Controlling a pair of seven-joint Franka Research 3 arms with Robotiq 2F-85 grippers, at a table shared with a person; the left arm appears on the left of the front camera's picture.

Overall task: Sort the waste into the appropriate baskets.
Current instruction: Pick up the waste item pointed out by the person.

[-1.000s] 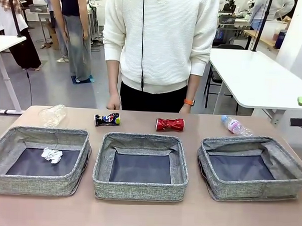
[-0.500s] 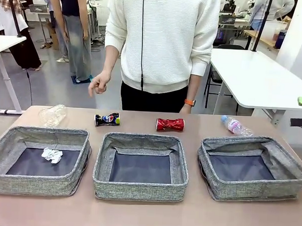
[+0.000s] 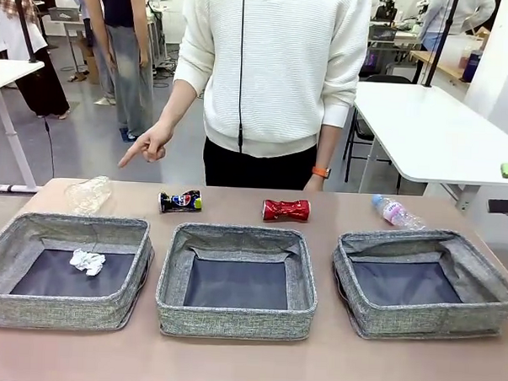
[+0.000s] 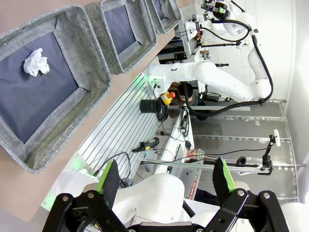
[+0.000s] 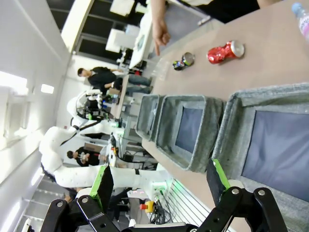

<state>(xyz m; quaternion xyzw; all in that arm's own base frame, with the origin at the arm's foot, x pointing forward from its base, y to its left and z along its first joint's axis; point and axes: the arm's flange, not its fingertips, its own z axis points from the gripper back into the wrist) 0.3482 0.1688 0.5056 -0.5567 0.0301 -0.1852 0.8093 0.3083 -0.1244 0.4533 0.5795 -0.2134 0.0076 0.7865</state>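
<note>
Three grey baskets stand in a row: left (image 3: 63,310), middle (image 3: 235,323) and right (image 3: 425,324). A white paper wad (image 3: 88,262) lies in the left basket. Behind the baskets, from left to right, lie the clear plastic piece (image 3: 89,194), the dark-blue can (image 3: 180,202), the red can (image 3: 286,210) and the small bottle (image 3: 396,213). The person's hand (image 3: 146,148) points down toward the plastic piece. My left gripper (image 4: 165,178) hangs open above the near table edge beside the basket (image 4: 96,72) with the wad (image 4: 36,62). My right gripper (image 5: 159,180) is open, with the red can (image 5: 224,51) far off.
The person stands at the far side of the table, behind the cans. A white table (image 3: 434,131) stands at the back right. A strip of bare tabletop (image 3: 246,363) runs in front of the baskets.
The person's hand has risen from the table edge, moved left and stretched a finger toward the plastic piece. The waste and the baskets have not moved.
</note>
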